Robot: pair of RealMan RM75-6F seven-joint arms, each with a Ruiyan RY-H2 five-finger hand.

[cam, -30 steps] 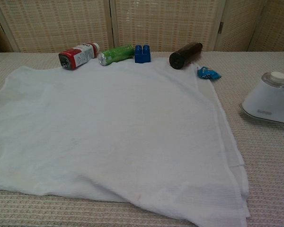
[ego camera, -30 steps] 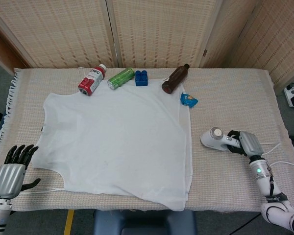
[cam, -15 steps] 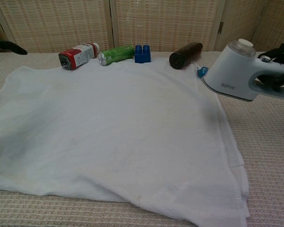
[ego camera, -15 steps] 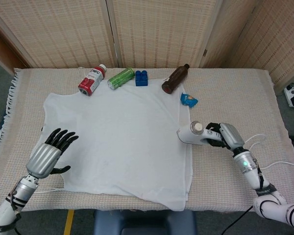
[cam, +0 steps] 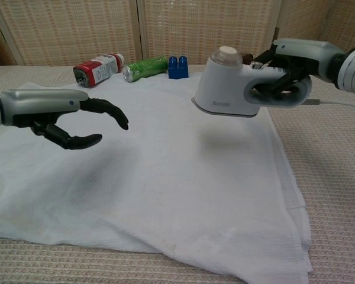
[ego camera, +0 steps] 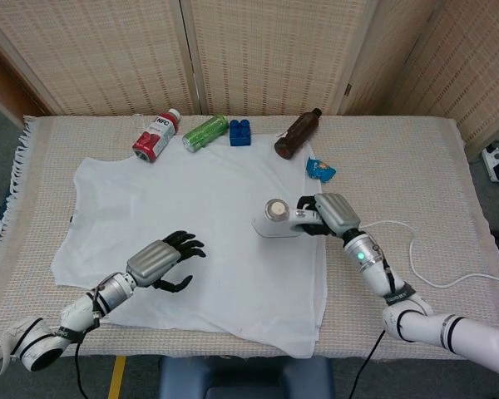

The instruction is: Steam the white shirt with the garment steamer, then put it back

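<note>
I have the garment steamer point(cam: 234, 89) clamped in my right hand point(ego camera: 337, 214), fingers wrapped through its handle loop, and it hangs in the air above the right-centre of the white shirt point(ego camera: 191, 241), its flat plate facing down and clear of the cloth, with a shadow under it in the chest view. My left hand point(cam: 59, 112) hovers over the shirt's left half with its fingers apart and loosely curled, holding nothing. The shirt lies spread flat across the table point(ego camera: 399, 158), its far edge just beside the row of bottles and the blue brick point(ego camera: 239, 132). To do this pass well, I judge I should keep the plate level and low over the fabric, sweep in slow, overlapping strokes from the right side toward the left, and lower my left hand onto the cloth to pin it so it does not bunch. I also mind the cord point(ego camera: 416, 258) trailing off to the right, so it neither snags nor drags the hem.
</note>
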